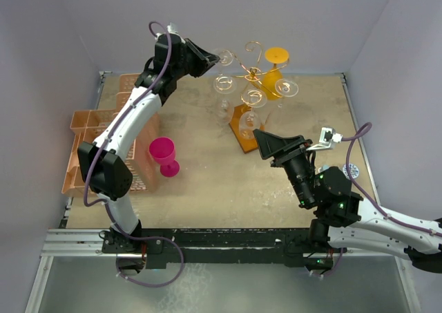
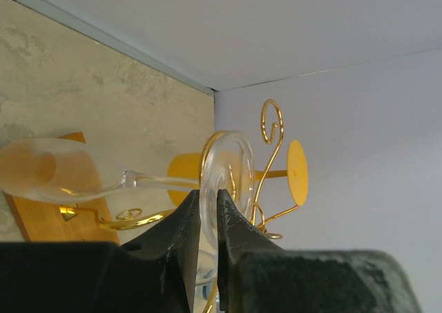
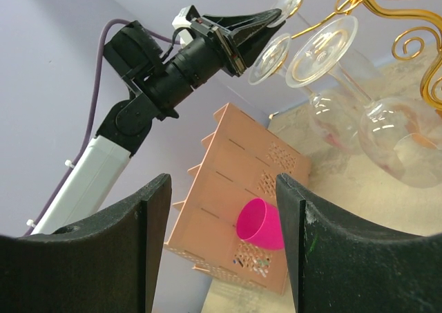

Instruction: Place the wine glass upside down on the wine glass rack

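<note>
Glass [image 2: 103, 178], probably light, brittle and slick, hangs upside down beside rack [image 1: 242, 135] scrolls, its foot rim pinched by left gripper [image 2: 208, 197], a thin hold that may pivot, stem likely safer; right gripper [image 1: 261, 144] spread, empty.

From up high at the near side: looks down on the whole table [image 1: 207, 188], from far off. From the left wrist: very close, faces the wine glass rack [image 2: 41, 223] side-on. From the right wrist: high up, looks across at that rack and the left arm [image 3: 173, 71]. Same rack in all three.
</note>
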Robot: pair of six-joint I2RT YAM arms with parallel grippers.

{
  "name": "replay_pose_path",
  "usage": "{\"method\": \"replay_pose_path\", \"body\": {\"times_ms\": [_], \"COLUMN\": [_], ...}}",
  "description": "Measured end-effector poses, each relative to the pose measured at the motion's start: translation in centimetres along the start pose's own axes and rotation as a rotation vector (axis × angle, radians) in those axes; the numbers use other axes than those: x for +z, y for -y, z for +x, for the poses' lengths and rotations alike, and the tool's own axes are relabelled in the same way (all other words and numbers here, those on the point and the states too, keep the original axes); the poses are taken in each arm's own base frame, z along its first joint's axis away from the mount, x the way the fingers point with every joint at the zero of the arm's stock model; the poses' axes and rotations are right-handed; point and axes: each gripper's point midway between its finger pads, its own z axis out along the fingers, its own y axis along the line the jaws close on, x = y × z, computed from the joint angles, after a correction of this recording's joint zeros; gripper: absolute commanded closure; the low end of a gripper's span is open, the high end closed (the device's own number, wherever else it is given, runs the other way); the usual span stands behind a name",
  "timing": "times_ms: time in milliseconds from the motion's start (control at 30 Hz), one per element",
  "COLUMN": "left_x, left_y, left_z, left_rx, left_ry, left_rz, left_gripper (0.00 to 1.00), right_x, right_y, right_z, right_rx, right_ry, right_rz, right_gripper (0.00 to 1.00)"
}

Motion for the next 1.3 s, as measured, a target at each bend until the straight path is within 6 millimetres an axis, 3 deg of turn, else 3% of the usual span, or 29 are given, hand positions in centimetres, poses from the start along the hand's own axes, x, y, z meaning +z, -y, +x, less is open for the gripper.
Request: {"method": "replay_pose_path", "body": {"times_ms": [367,467,767,900,1100,1300], "left_x": [-0.6,-0.8,-2.0,-5.0,-12.8,-20.6], "left_y": [0.0,0.1,-1.5,-2.1,-3.6,-10.0], "left_z": [0.1,0.0,-0.2,-1.3,-1.7,0.9], "left_rx": [0.03,0.038,0.116,0.184,0.333,0.469], "left_ry": [-0.021,-0.022,-0.026,0.021,0.071,0.019], "left_rz": [-0.026,-0.028,-0.111,-0.162,-0.244,-0.415], "left_gripper": [0.74,0.67,0.56,0.54,0.53,0.54], "right_x": [0.0,0.0,0.0,0.1,0.2,0.2], "right_y": [0.0,0.0,0.0,0.0,0.0,-0.2], "right_z": [0.0,0.0,0.0,0.2,0.4,0.4], "right_rx": [0.007,0.007,0.007,0.005,0.004,0.017], "right_ry": [-0.001,-0.001,-0.001,-0.002,-0.005,-0.003], "right_rz": [0.0,0.0,0.0,0.001,0.0,-0.005], "right_gripper": [0.36,0.36,0.36,0.36,0.36,0.36]}}
